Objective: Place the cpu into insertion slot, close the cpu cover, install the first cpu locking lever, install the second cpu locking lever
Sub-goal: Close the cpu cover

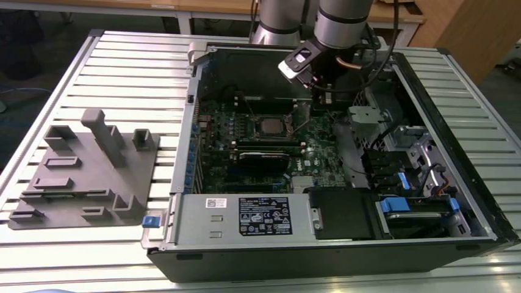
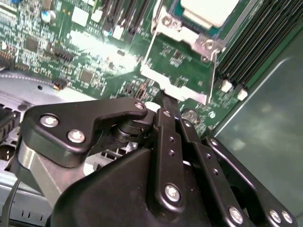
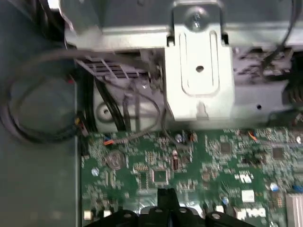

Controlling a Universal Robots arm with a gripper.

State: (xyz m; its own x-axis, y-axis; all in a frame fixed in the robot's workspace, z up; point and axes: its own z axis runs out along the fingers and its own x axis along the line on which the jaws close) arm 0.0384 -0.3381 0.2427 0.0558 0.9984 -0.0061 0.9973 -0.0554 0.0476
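The cpu lies flat in the insertion slot on the green board, its pale metal top showing in the second wrist view. The silver cpu cover stands raised open at the side of the chip. A thin wire locking lever runs along one side of the socket and another lever along the other. My gripper hangs inside the case just to the exterior view's right of the socket. Its black fingers are shut together, nothing visible between them, their tips close above the board.
The open computer case rests on a slatted table. A grey fixture block sits at the exterior view's left. Near the gripper are memory slots, a black card, a metal bracket, loose cables and the drive cage.
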